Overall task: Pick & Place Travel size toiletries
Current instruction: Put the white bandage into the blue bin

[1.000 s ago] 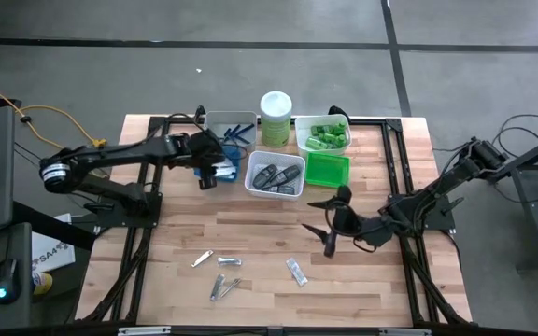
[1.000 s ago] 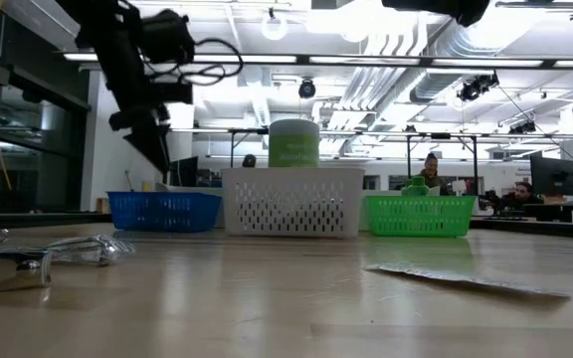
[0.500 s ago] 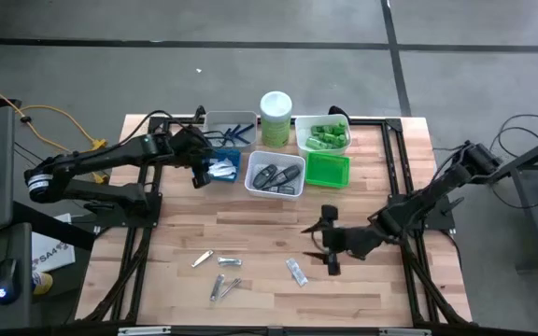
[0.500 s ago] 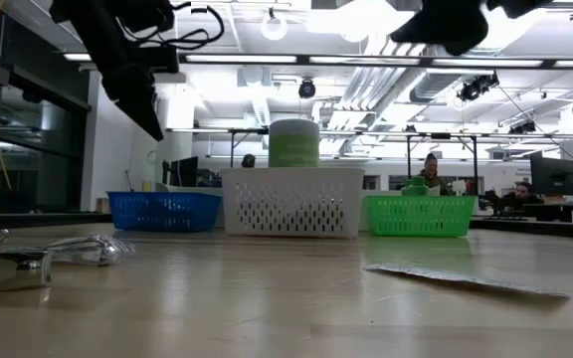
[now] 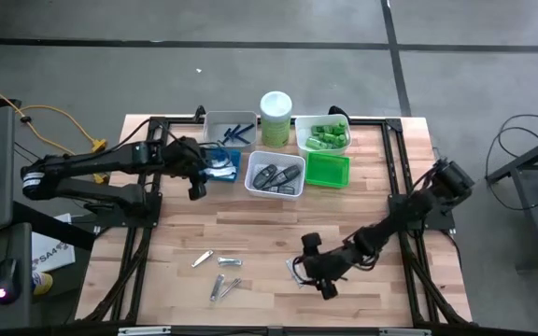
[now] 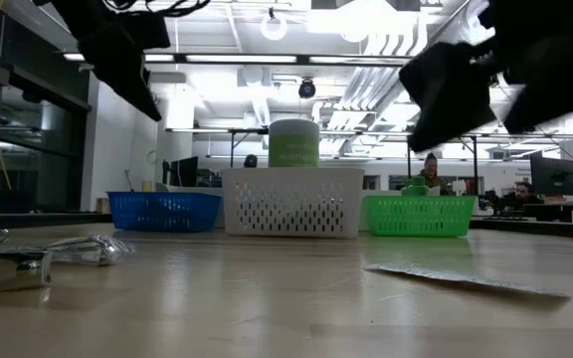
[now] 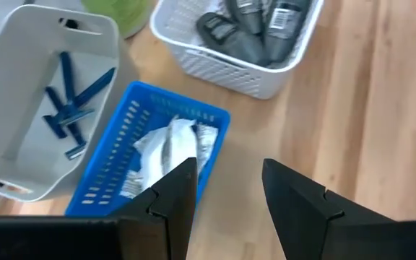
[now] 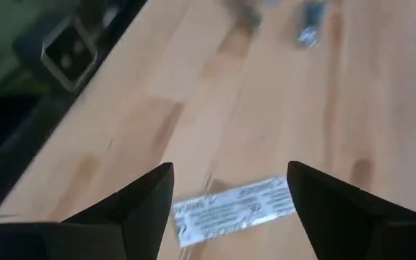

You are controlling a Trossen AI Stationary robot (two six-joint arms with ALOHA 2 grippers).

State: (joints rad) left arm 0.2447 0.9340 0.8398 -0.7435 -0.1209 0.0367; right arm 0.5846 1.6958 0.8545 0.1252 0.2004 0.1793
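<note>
While the packet [image 8: 233, 210] lay flat near the bench's [image 5: 269, 257] front edge, the right claw [image 8: 230, 206] hung just above it, fingers wide, touching nothing. The left claw [image 7: 227, 191] hovered empty, part open, beside the blue tray [image 7: 114, 170].

Bright ceiling lights w/ glare in low view; right wrist blurry.

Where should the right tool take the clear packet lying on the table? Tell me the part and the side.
Grip the clear packet across its narrow width, near the middle, coming straight down from above. It lies flat on the wooden table, a thin long strip with nothing beside it, so only its two long edges offer a pinch. The right tool hovers open over it, its fingers straddling the strip.
</note>
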